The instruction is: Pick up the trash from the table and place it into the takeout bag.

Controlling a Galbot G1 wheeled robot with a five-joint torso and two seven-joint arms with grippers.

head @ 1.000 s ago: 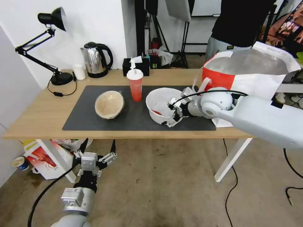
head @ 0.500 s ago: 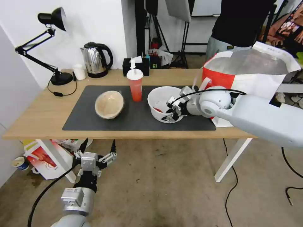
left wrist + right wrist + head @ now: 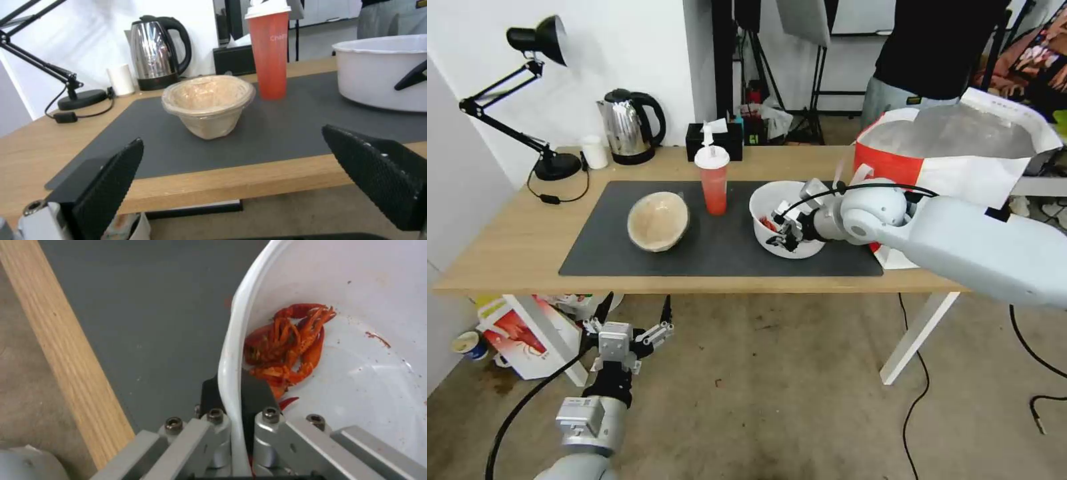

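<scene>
My right gripper (image 3: pixel 782 233) is shut on the near rim of the wide white plastic bowl (image 3: pixel 790 213), which sits on the dark grey mat (image 3: pixel 714 250) beside the takeout bag (image 3: pixel 954 153). In the right wrist view the thin rim (image 3: pixel 229 350) is pinched between the two fingers (image 3: pixel 256 393), with a red crayfish (image 3: pixel 285 343) lying inside the bowl. The red drink cup (image 3: pixel 714 181) and the tan paper bowl (image 3: pixel 658 220) stand on the mat to the left. My left gripper (image 3: pixel 629 325) is held open in front of the table's front edge (image 3: pixel 694 283), facing the tan bowl (image 3: pixel 206 103).
At the back of the table stand a steel kettle (image 3: pixel 630 127), a small white cup (image 3: pixel 594 152), a black desk lamp (image 3: pixel 544 100) and a black tissue box (image 3: pixel 714 139). A red-printed white box (image 3: pixel 520 333) lies on the floor under the left end.
The right gripper's fingers went from spread at the white bowl's rim to shut on it. The bowl has shifted right toward the bag. The left arm has not moved.
</scene>
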